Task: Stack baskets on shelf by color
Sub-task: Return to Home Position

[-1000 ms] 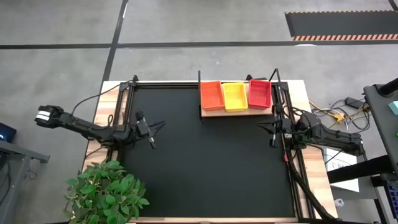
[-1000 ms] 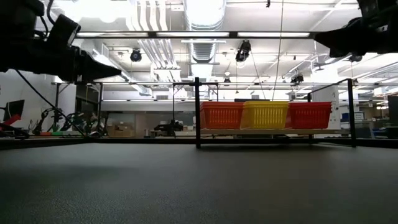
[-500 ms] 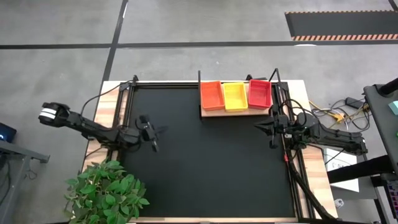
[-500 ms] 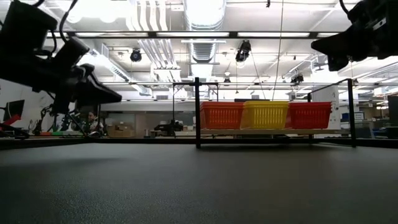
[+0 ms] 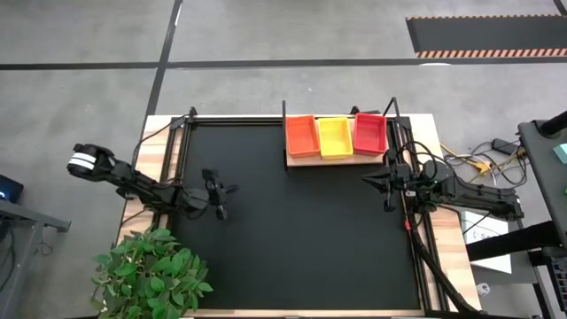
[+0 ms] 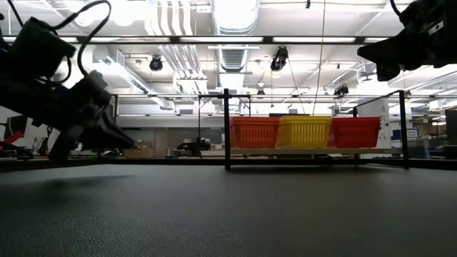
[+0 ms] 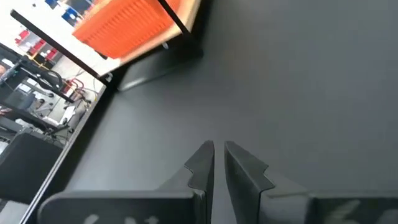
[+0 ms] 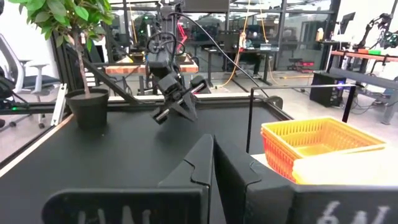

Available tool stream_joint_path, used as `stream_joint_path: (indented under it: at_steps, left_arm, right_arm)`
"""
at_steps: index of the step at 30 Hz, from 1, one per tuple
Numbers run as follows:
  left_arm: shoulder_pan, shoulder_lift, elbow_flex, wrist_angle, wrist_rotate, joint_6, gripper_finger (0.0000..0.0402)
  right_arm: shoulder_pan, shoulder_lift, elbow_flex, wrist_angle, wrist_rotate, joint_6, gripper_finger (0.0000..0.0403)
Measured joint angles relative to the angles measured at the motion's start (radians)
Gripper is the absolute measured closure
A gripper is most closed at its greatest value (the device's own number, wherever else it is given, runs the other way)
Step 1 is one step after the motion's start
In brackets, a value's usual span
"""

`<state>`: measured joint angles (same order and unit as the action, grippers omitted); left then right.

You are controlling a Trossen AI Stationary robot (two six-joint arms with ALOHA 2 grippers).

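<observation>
At the counter (image 5: 432,133)'s far edge, the shelf (image 5: 337,160) holds orange, yellow and red baskets (image 5: 334,136) side by side. Left pincer (image 5: 229,188), slightly open and empty, hangs over the black mat (image 5: 301,239); right pincer (image 5: 368,181) likewise, but clenched, near the shelf.

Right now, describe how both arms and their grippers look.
The left arm and right arm are slim, dark and jointed, with black cables looping alongside. The left one has a white band at its outer joint. The left gripper and right gripper each have two flat black fingers tapering to notched points.
</observation>
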<state>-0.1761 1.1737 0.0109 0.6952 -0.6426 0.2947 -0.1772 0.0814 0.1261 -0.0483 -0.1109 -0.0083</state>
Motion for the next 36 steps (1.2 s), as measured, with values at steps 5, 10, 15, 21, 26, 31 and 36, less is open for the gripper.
stream_joint_path:
  at_steps: [5,10,15,21,26,31,36]
  left_arm:
    - [0.0,0.075,0.0,0.0,0.0,0.0,0.038]
    - [0.0,0.137,0.004,0.019,-0.001,-0.007,0.038]
    - [0.0,0.156,0.004,0.016,-0.001,-0.007,0.038]
    - [0.0,0.149,0.002,0.05,0.0,0.001,0.038]
    - [0.0,0.152,0.002,0.117,0.0,0.006,0.038]
    - [0.0,0.151,0.002,0.128,-0.001,0.005,0.038]
    - [0.0,0.151,0.002,0.131,-0.001,0.002,0.038]
  right_arm:
    - [0.0,0.0,0.0,0.0,0.0,0.0,0.0394]
    - [0.0,0.0,0.0,0.0,0.0,0.0,0.0394]
    - [0.0,0.0,0.0,0.0,0.0,0.001,0.0394]
    - [0.0,0.0,0.0,0.0,0.0,0.0,0.0394]
    - [0.0,0.0,0.0,0.0,0.0,0.0,0.0394]
    - [0.0,0.0,0.0,0.0,0.0,0.0,0.0394]
    - [0.0,0.0,0.0,0.0,0.0,0.0,0.0394]
